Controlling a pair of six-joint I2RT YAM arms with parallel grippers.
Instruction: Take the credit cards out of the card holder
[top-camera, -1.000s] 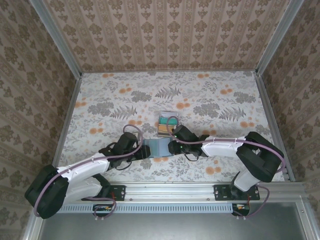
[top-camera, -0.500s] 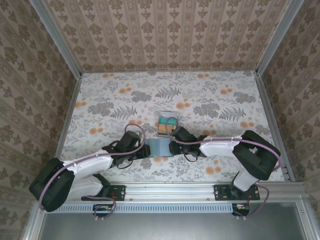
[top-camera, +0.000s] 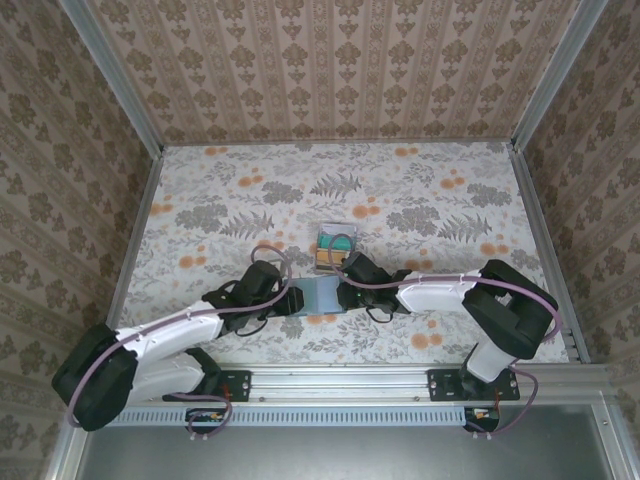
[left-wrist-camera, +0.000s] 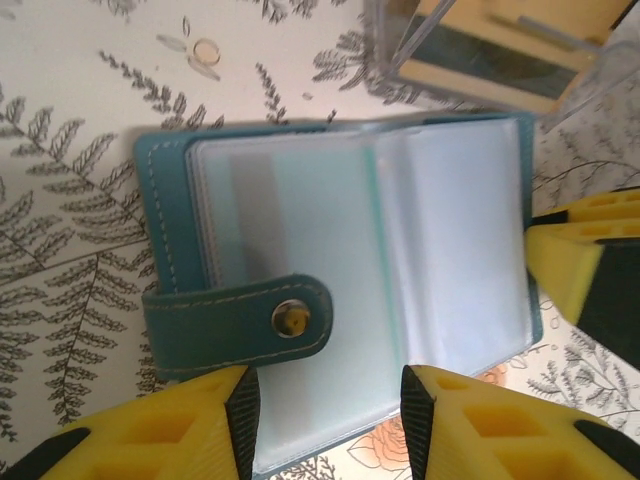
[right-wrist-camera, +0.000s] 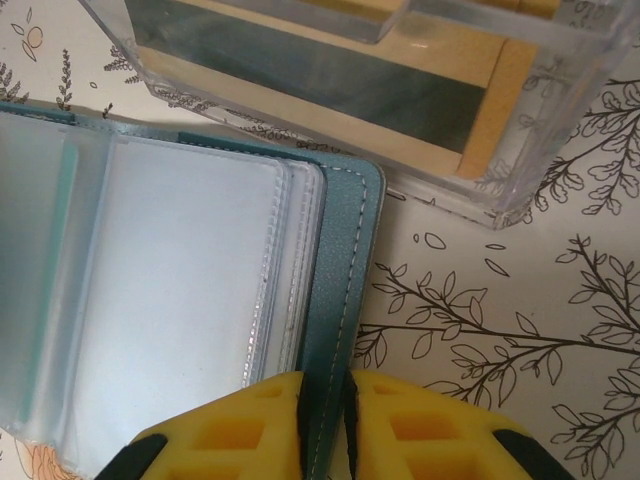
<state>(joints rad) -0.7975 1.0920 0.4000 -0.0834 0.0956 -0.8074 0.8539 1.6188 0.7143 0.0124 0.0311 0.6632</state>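
Between the left tool (top-camera: 291, 298) and right tool (top-camera: 343, 293), seen from above, the open card holder (top-camera: 320, 295) lies on the bench (top-camera: 430, 190). From the left wrist, the left tool stands half-wide astride the holder's edge. From the right wrist, the right tool is narrow, pinching the cover; credit cards (right-wrist-camera: 450, 55) sit just beyond in a clear box (right-wrist-camera: 585, 70).

Top view: high, behind the arm bases (top-camera: 232, 384), looking down and forward over the whole counter (top-camera: 430, 190), far. Left wrist: close above the open card holder (left-wrist-camera: 330, 250), from its strap side. Right wrist: even closer, at its opposite edge. All three share holder and clear box (right-wrist-camera: 400, 90).
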